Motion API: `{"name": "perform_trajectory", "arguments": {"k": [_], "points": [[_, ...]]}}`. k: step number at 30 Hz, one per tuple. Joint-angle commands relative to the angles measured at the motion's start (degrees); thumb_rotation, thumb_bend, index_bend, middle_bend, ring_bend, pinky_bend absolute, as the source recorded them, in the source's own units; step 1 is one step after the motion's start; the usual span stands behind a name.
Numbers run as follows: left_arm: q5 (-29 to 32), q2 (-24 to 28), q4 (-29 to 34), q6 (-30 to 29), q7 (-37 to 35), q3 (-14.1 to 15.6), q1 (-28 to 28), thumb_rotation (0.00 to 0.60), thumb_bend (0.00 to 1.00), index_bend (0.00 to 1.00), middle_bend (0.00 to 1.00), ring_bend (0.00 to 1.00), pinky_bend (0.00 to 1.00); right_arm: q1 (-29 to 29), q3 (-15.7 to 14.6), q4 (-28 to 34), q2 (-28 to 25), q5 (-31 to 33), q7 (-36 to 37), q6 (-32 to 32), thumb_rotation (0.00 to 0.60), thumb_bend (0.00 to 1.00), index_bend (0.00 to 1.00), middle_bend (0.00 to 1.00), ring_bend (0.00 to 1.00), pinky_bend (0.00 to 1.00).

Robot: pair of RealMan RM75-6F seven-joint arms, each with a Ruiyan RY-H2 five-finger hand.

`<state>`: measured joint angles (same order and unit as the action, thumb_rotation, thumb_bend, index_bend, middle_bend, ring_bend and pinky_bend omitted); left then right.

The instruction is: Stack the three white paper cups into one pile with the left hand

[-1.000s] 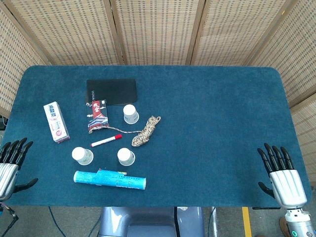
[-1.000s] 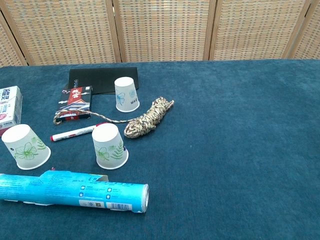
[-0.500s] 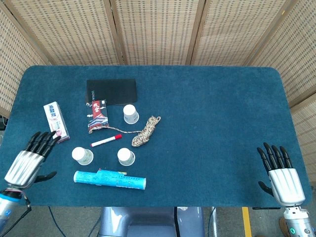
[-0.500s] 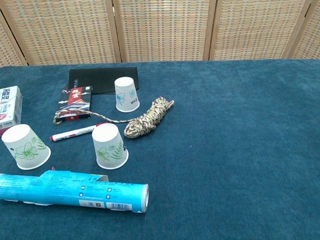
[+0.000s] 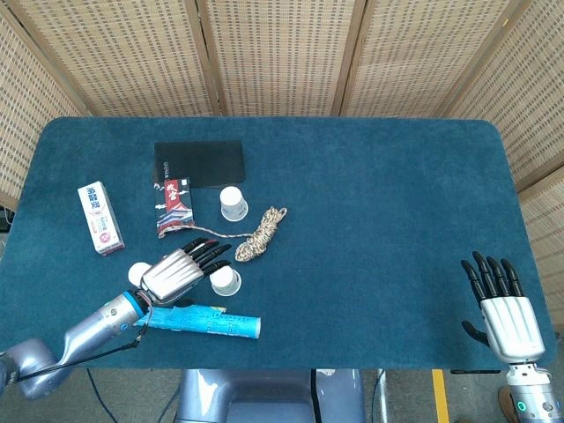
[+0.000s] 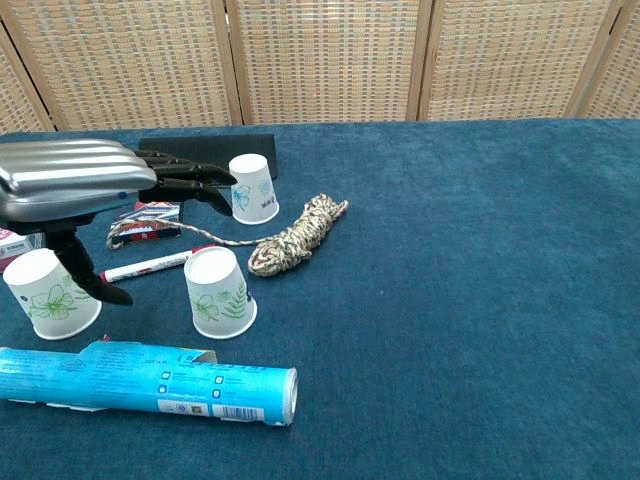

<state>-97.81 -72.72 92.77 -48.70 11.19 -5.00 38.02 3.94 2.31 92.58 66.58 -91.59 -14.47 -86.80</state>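
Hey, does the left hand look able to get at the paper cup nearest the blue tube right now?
Probably yes. The left hand hovers open beside that cup, with nothing between them; the tube lies nearer the table edge.

Silver-backed hands point(image 5: 172, 272) point(image 5: 507, 322) — black fingers point(image 5: 207, 250), blue wrist band.

Blue table point(image 5: 397, 203) w/ 3 cups point(image 6: 219, 293), rope point(image 5: 260, 234), marker point(image 6: 147, 266), tube point(image 6: 150, 380), boxes point(image 5: 100, 218), black pad point(image 5: 199, 161).
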Motion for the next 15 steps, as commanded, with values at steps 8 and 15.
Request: {"name": "perform_trajectory", "arguments": {"k": [8,15], "points": [[8.5,-6.9,-4.1,3.6,8.1,-1.8,3.3,0.6,0.0,0.26,0.1,0.15,0.21,0.2,-0.2,0.0,-0.2,0.0,0.7,0.3,0.6,0.0,0.0,0.0,0.0,0.0],[11.5,-9.2,-5.2,3.4,9.1,-1.8,4.2,0.6,0.13,0.44,0.27,0.3,0.32,0.4,0.0,-0.3,-0.1,0.6,0.9,0.7,0.6,0.0,0.0,0.0,0.0,0.0]]}}
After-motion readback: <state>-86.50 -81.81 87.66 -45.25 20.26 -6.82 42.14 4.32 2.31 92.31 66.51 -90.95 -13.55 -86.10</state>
